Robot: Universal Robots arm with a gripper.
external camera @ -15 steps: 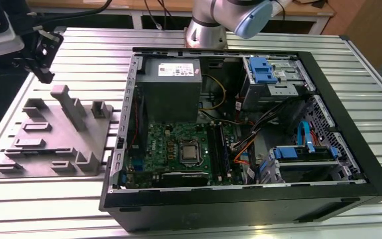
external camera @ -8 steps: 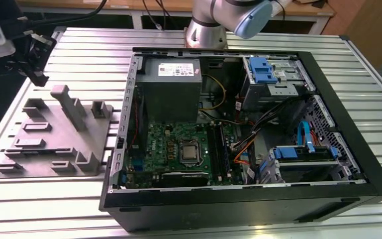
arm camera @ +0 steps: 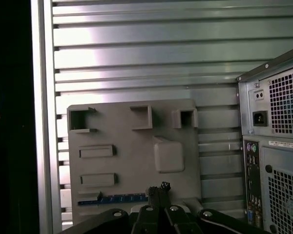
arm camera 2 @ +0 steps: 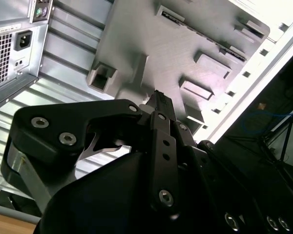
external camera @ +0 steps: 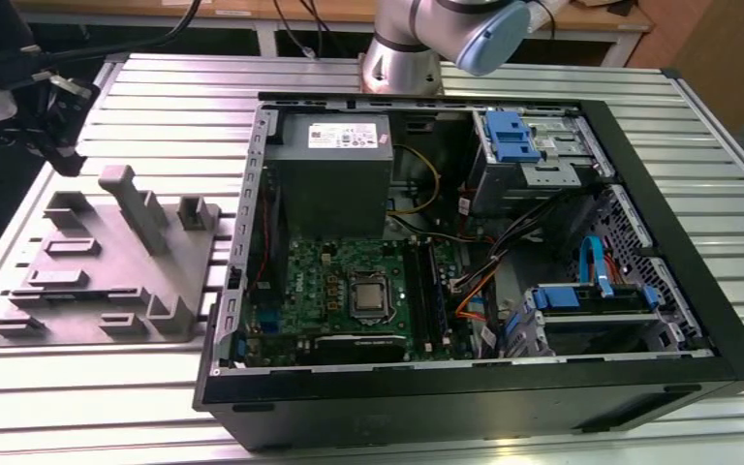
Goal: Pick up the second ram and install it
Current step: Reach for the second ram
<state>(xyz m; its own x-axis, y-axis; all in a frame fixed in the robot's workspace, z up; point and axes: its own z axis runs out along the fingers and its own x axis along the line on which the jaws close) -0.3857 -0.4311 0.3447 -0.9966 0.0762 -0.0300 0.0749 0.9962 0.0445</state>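
Gripper point(arm camera: 158, 189) is over the grey tray point(arm camera: 136, 141), fingers pressed together with nothing between them. The second ram point(arm camera: 115, 199) lies on edge in a tray slot, a dark strip with blue marks, well below the fingertips; there is no contact. In the exterior view the tray sits on the ribbed table point(external camera: 113, 387) at mid left of the frame, beside the open computer case point(external camera: 682, 291) with its green motherboard point(external camera: 307, 281)

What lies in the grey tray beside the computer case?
One memory stick sits in a long slot of the tray; the other visible pockets look empty. The gripper covers the tray's edge beside the stick, hiding that part.
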